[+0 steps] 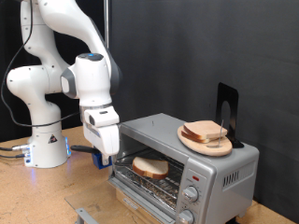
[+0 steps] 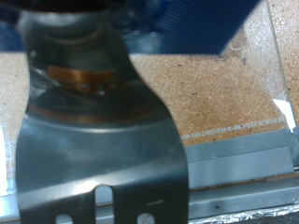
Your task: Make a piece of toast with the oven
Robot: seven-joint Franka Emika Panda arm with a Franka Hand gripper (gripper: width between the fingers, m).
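A: Where's the piece of toast [image 1: 150, 167]?
B: On the rack inside the oven [image 1: 220, 174], door open.
A: And the pincer [image 1: 104, 157]?
B: Beside the oven's open front; holding a metal spatula. More slices sit on the wooden plate [image 1: 188, 139].

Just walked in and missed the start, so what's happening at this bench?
A white robot arm has its end effector down at the open front of the silver toaster oven, on the exterior view's left of it. One piece of toast lies on the rack inside. More bread slices sit on a round wooden plate on top of the oven, beside a black stand. The wrist view shows a metal spatula held in the gripper.
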